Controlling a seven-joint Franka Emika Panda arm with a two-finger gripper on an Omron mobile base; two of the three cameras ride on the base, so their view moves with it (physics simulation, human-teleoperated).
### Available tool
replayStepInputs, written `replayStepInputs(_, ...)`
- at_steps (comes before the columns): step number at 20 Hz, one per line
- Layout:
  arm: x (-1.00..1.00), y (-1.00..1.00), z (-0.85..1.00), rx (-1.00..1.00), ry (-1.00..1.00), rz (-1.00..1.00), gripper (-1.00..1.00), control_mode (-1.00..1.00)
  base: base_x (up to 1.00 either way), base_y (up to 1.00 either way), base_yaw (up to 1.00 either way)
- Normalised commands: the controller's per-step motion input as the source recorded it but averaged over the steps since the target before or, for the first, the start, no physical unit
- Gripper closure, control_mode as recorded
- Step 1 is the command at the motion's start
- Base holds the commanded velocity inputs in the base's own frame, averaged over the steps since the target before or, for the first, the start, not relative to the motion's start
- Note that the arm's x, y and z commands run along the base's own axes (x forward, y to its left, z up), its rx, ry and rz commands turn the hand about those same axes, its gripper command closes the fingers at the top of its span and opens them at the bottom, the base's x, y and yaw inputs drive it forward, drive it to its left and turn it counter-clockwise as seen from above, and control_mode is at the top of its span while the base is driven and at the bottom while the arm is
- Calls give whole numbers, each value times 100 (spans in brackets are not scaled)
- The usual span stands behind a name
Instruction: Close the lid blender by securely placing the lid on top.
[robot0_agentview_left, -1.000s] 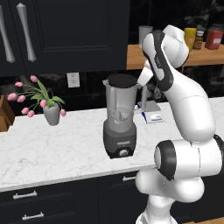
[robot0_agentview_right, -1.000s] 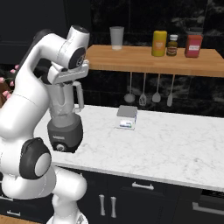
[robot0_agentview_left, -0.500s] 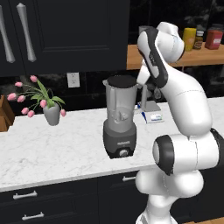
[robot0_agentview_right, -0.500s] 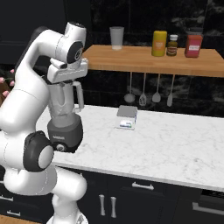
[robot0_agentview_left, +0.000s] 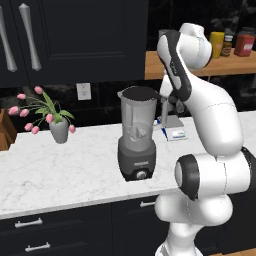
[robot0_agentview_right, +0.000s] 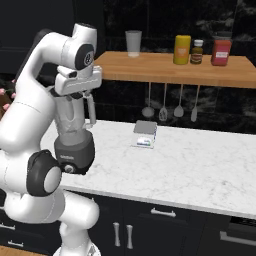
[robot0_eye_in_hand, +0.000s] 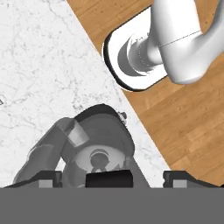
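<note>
Vase of pink flowers (robot0_agentview_left: 58, 129) is well left of the blender (robot0_agentview_left: 136, 137), out of the way. The blender stands on the white worktop (robot0_agentview_left: 60, 170) near its front edge, jar upright on the dark base, handle and spout on the sides.

Hand view looks straight down into the jar, blades visible. The lid (robot0_eye_in_hand: 109, 179) is a black strip right over the blender's mouth. Gripper (robot0_eye_in_hand: 111, 176) is directly above the blender with its fingers (robot0_eye_in_hand: 47, 177) spread wider than the lid, one on each side, not pinching it. Can't tell if the lid is fully seated on the rim.

Handling guess: lid is light, rigid, smooth plastic, so it may cock or slip. Grip it across the centre and keep it level. The jar is tall, so press straight down, no side load.

Small scale (robot0_agentview_left: 172, 131) sits on the worktop right of the blender, behind it
</note>
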Motion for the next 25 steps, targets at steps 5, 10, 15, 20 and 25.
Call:
replayStepInputs(5, -31, 0, 0, -3, 0, -21, -100, -100, 0, 0, 0)
replayStepInputs(10, -46, 0, 0, -3, -1, -21, -100, -100, 0, 0, 0)
replayStepInputs(15, -37, -12, -10, -1, -20, -17, -100, -100, 0, 0, 0)
replayStepInputs(20, -69, -36, -20, 0, -48, -8, -100, -100, 0, 0, 0)
replayStepInputs(25, -52, -56, -15, 0, -33, 3, -100, -100, 0, 0, 0)
